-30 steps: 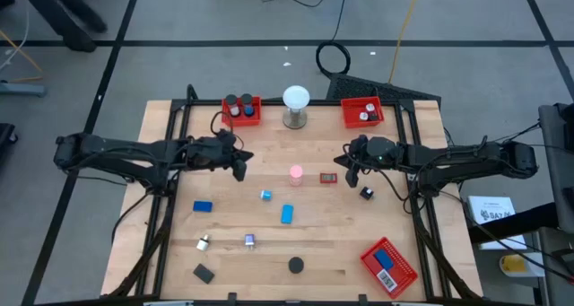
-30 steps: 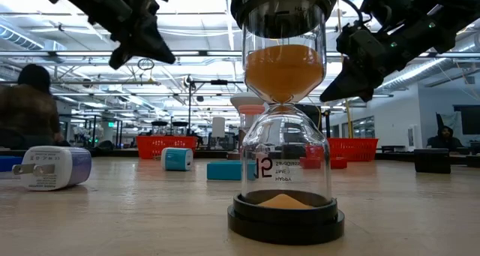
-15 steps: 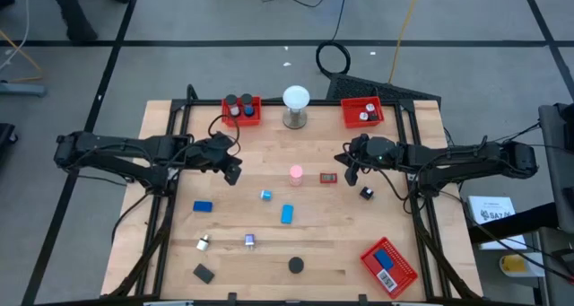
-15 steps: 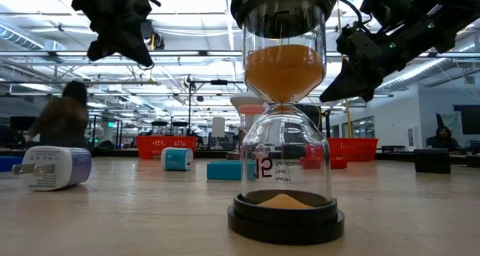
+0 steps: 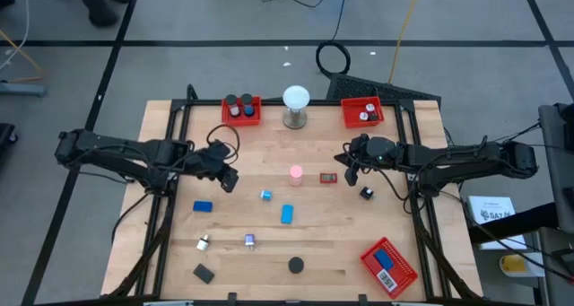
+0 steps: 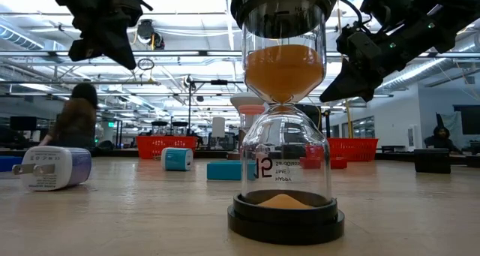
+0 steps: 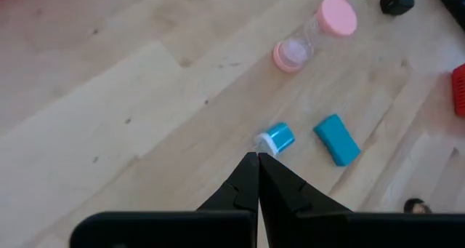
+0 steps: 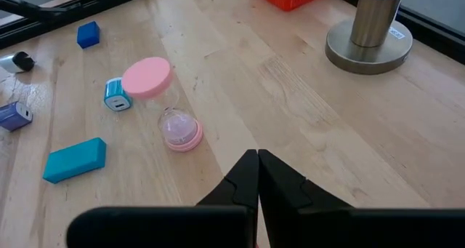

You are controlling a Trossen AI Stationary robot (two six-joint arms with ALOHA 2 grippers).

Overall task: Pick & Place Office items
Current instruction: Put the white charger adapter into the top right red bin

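While both arms hang above the wooden table, nothing is held by either: the left gripper is seen over the left-centre of the board with its fingers pressed together, and the right gripper is seen right of centre, its fingers likewise pressed together and empty. The office items are found scattered on the board between and nearer than the two grippers. A pink hourglass is placed near the middle, with a small red item just to its right and a small black item further right. Nearer, a small blue-and-white plug and a light blue block are laid close together, and a darker blue block lies to the left, below the left gripper. Along the near edge a white adapter, a small bluish piece, a black block and a black disc are set apart from one another. At the far edge a red tray with dark cylinders and a second red tray with white pieces stand either side of a white globe on a metal base; a third red tray at the near right holds a blue item. In the low view a person is seen far behind the table
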